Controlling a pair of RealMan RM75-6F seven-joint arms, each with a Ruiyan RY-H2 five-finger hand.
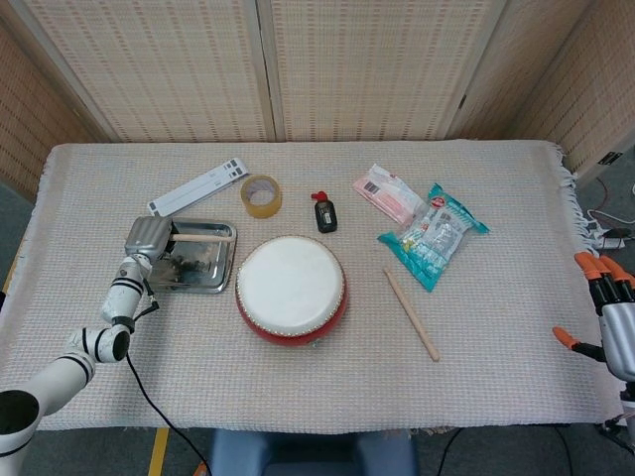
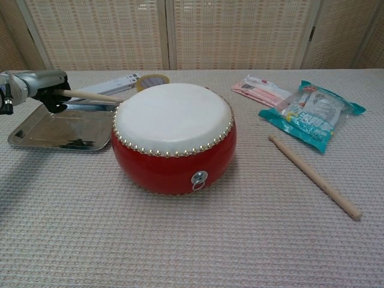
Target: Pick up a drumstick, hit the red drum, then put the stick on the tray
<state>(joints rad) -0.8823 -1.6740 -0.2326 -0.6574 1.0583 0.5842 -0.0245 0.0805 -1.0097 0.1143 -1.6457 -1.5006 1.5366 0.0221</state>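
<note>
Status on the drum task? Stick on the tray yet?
Done: the pick-up. The left hand grips a drumstick. The drum strike can't be confirmed from this moment.
In hand: the stick is held over the tray, beside the red drum, and looks angled down toward it in the chest view.
Left: set it down and release. The second drumstick lies untouched on the cloth; the right hand idles at the table edge.

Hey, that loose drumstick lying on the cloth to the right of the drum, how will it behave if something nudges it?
The loose drumstick looks like a round, plain wooden rod, so it is probably stiff and fairly light. Pushed sideways it would likely roll, though the woven tablecloth may slow it. It lies flat, so tipping seems unlikely.
</note>
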